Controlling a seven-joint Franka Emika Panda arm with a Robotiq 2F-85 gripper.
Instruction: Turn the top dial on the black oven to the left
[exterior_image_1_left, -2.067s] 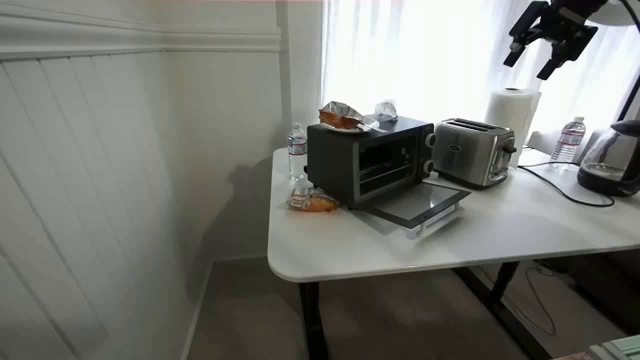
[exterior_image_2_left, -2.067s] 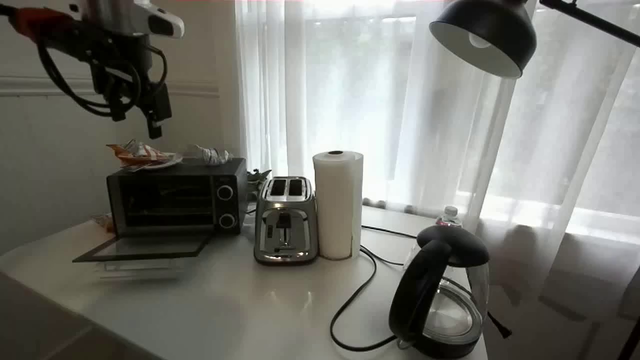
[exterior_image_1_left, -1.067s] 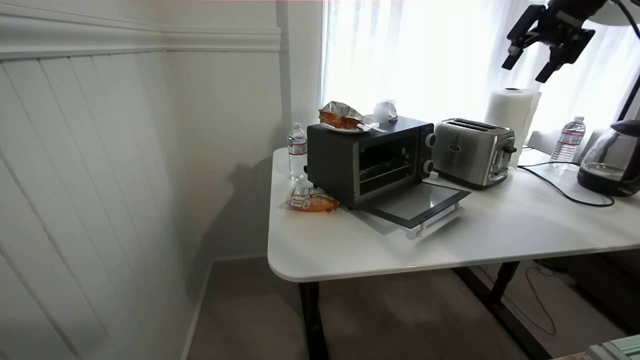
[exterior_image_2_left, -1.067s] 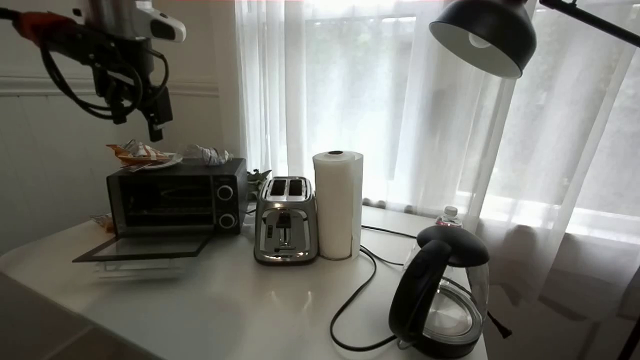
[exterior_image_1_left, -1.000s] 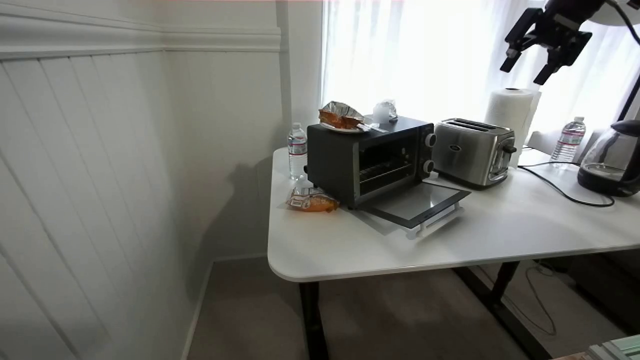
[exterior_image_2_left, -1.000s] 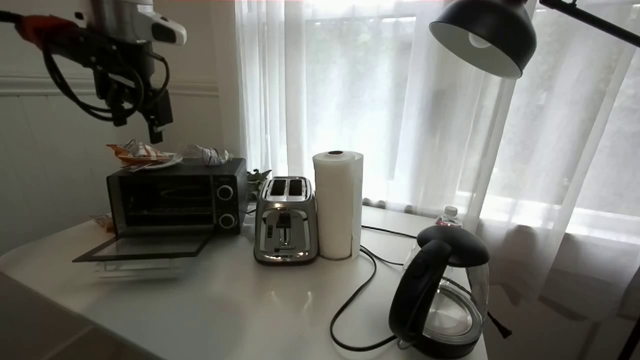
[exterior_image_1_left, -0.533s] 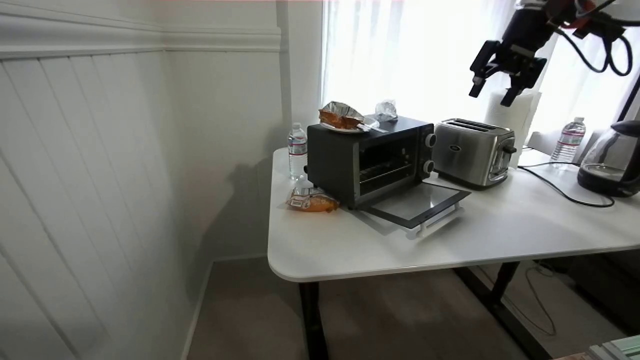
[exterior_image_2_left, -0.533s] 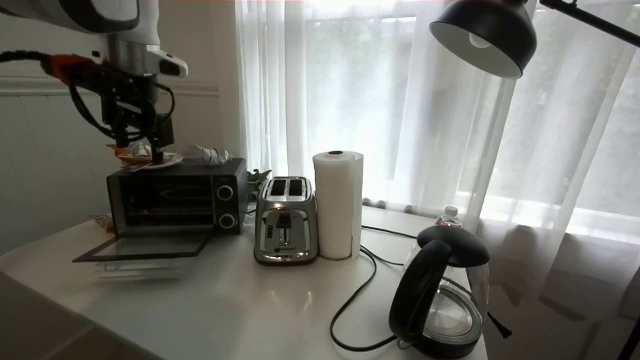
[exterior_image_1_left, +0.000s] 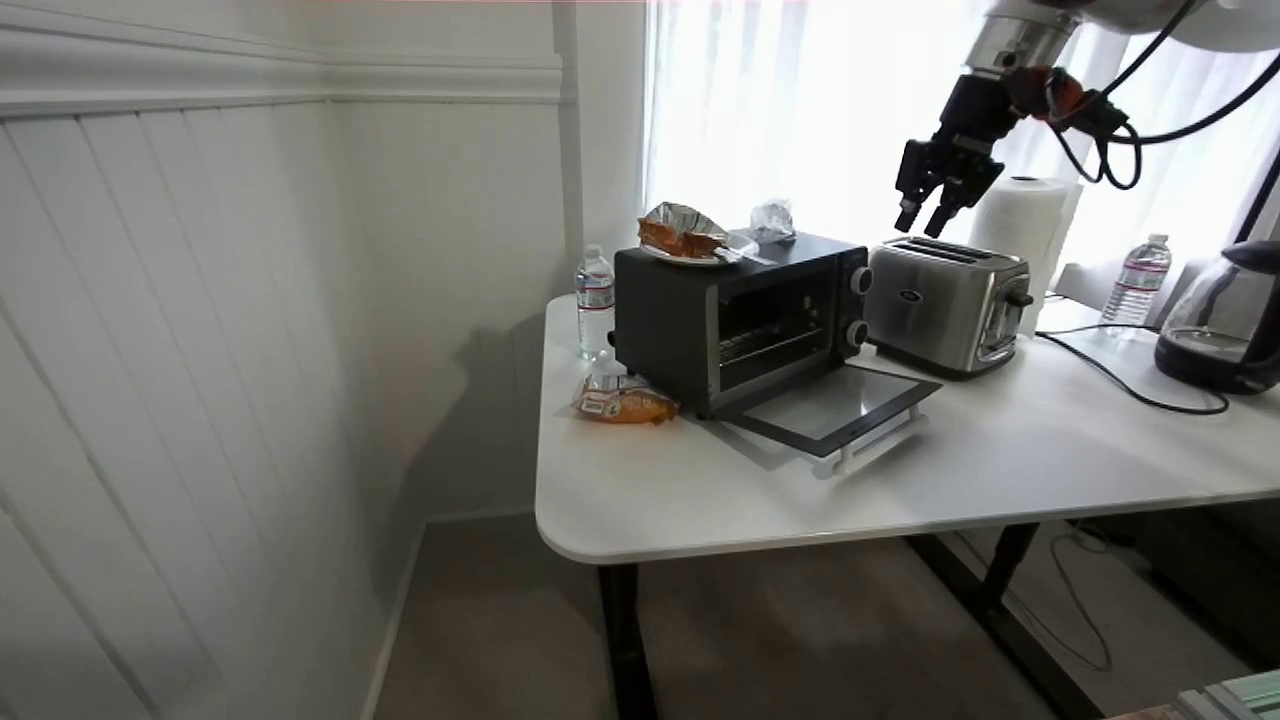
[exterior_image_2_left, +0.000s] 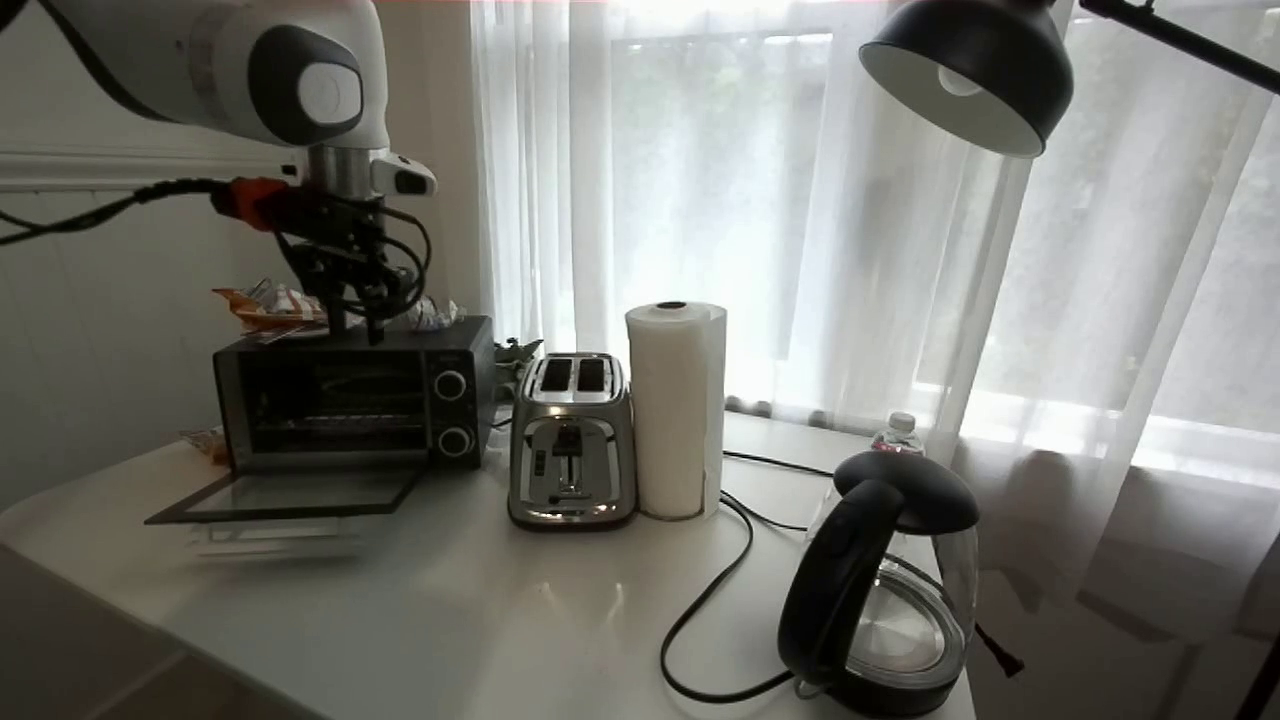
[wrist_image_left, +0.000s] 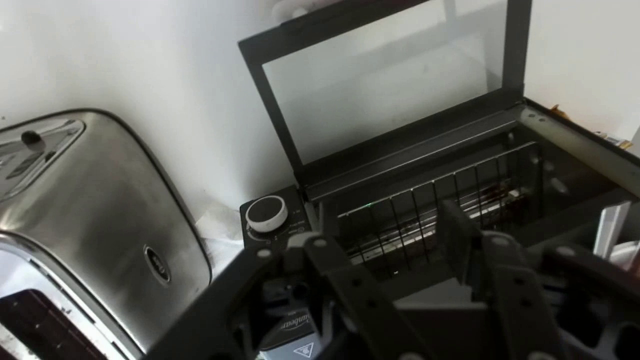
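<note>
The black oven (exterior_image_1_left: 660, 325) stands on the white table with its glass door (exterior_image_1_left: 835, 408) folded down. Its top dial shows in both exterior views (exterior_image_1_left: 861, 281) (exterior_image_2_left: 450, 385). In the wrist view the lower dial (wrist_image_left: 266, 214) is clear, while the top dial is mostly or wholly hidden behind a gripper finger. My gripper (exterior_image_1_left: 922, 222) hovers in the air above the oven, apart from the dials, and also shows in an exterior view (exterior_image_2_left: 356, 325). In the wrist view the gripper (wrist_image_left: 390, 227) is partly open with nothing between its fingers.
A silver toaster (exterior_image_1_left: 930, 300) stands close beside the oven's dial side, with a paper towel roll (exterior_image_2_left: 675, 410) behind it. A plate with an orange package (exterior_image_1_left: 680, 240) and crumpled plastic (exterior_image_1_left: 772, 220) lie on the oven. A glass kettle (exterior_image_2_left: 880, 600) and black lamp (exterior_image_2_left: 970, 75) are farther off.
My gripper has come down toward the oven, leftward in an exterior view and rightward in an exterior view. Its fingers have moved closer together. The oven and its dials look unchanged.
</note>
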